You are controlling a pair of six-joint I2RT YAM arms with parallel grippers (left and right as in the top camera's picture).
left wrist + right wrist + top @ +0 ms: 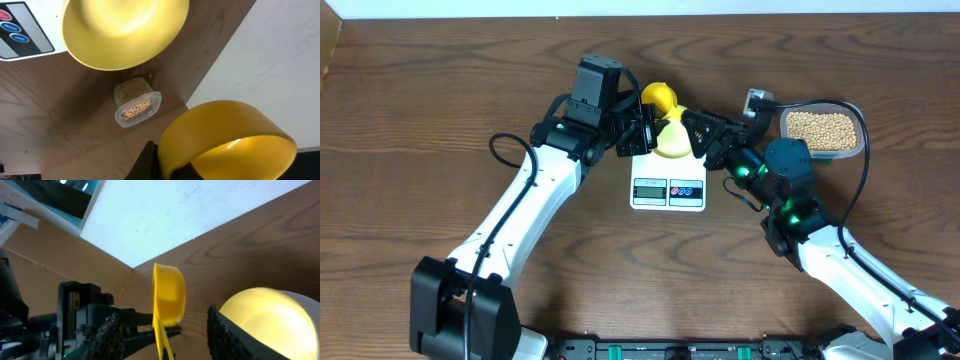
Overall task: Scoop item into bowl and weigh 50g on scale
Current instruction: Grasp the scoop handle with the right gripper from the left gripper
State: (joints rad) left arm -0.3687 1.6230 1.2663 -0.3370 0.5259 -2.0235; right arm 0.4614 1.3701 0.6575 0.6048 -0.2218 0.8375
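The pale yellow bowl (672, 143) stands on the white scale (668, 192); no beans show inside the bowl (125, 30) (270, 315). My left gripper (645, 128) (167, 167) is shut on a yellow scoop (659, 97) (225, 135), held just behind the bowl with its cup tipped on its side. My right gripper (692, 133) (163, 317) is open at the bowl's right side. The scoop's (169, 297) handle runs between its spread fingers (112, 335) without touching them. The tan beans (820, 127) lie in a clear tub.
The clear tub (852, 150) (136, 102) sits on the wooden table to the right of the scale. The scale's buttons (12, 31) face the front edge. A white wall runs behind the table. Black cables trail from both arms.
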